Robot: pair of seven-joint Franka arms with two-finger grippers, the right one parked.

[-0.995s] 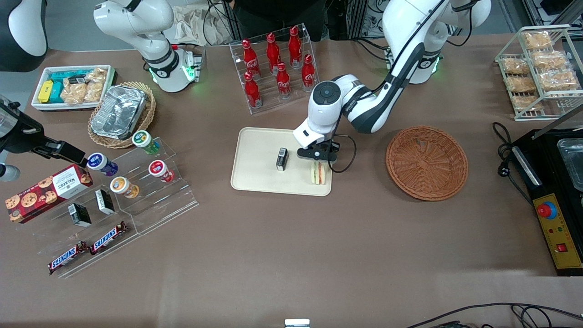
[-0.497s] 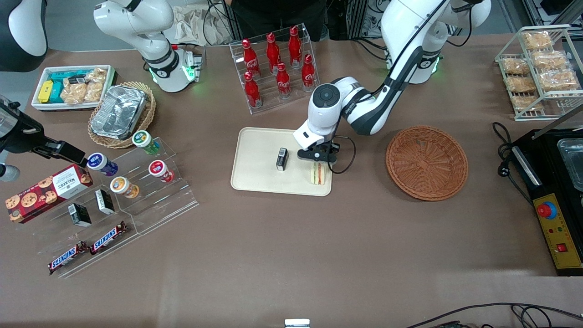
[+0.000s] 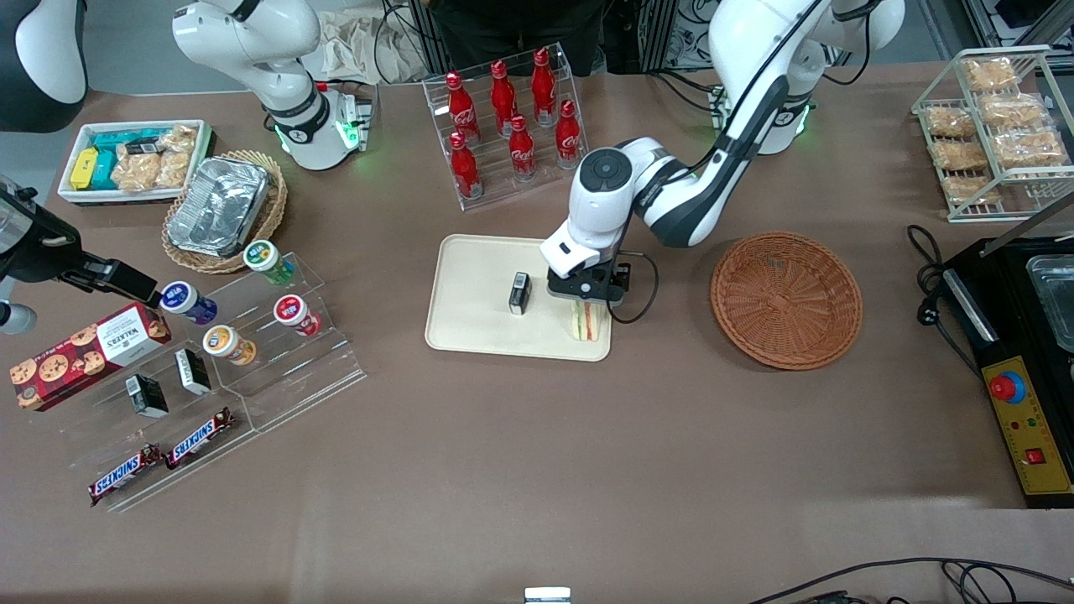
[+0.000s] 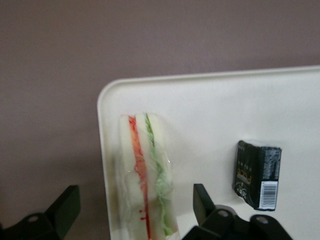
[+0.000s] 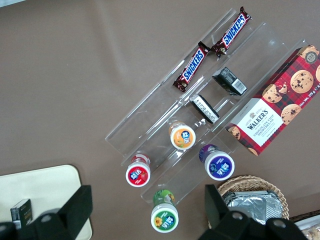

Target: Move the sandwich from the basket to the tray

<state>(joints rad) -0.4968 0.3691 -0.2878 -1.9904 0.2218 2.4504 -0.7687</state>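
The sandwich (image 3: 586,322) lies on the tray (image 3: 470,285), in the tray's corner that is nearest the front camera and toward the working arm's end of the table (image 3: 537,453), its long edge running along the tray's short rim. In the wrist view the sandwich (image 4: 146,175) stands on edge with its red and green filling layers up, close against the tray (image 4: 210,110) rim.

The claw (image 3: 586,295) hangs directly over the sandwich, covering the end of it that is farther from the front camera. Its fingers are spread wide: in the wrist view the claw (image 4: 135,210) has one fingertip (image 4: 67,205) out over the bare table (image 4: 50,100) and the other over the tray, each well clear of the bread, so nothing is gripped.

A small black box (image 3: 519,293) stands on the tray beside the sandwich, toward the parked arm's end. The basket (image 3: 786,299) sits on the table near the tray, toward the working arm's end, with no sandwich in it.
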